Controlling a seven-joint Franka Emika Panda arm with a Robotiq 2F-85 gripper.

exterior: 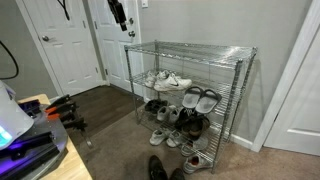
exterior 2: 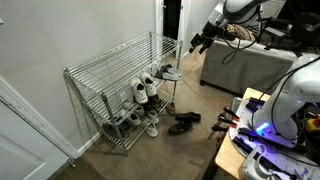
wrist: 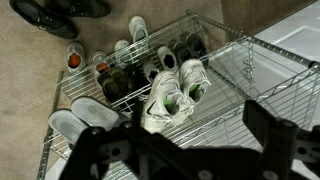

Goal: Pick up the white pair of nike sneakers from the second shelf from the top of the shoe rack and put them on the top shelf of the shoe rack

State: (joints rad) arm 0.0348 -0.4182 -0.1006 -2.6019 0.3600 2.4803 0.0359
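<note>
A room with grey walls and white panelled doors holds the chrome shoe rack against the wall. The claw hangs high, above the rack's level and out in front of its long open side, well apart from it. In the wrist view its fingers stand spread wide with nothing between them, so it is released and empty. The white pair of nike sneakers lies below and ahead of the claw, side by side on the second shelf from the top. The top shelf above them carries nothing that shows. Grey-and-white slides sit beside them on the same tier, and dark shoes lie on the floor far beneath the claw.

The step in hand looks like the approach. To do it well, the claw should probably descend in front of the rack, since the top shelf's wires bar a straight drop, then slide in level between the two tiers. The shoes sit close, so pinching their adjoining inner walls may lift both; otherwise one at a time seems safer
</note>
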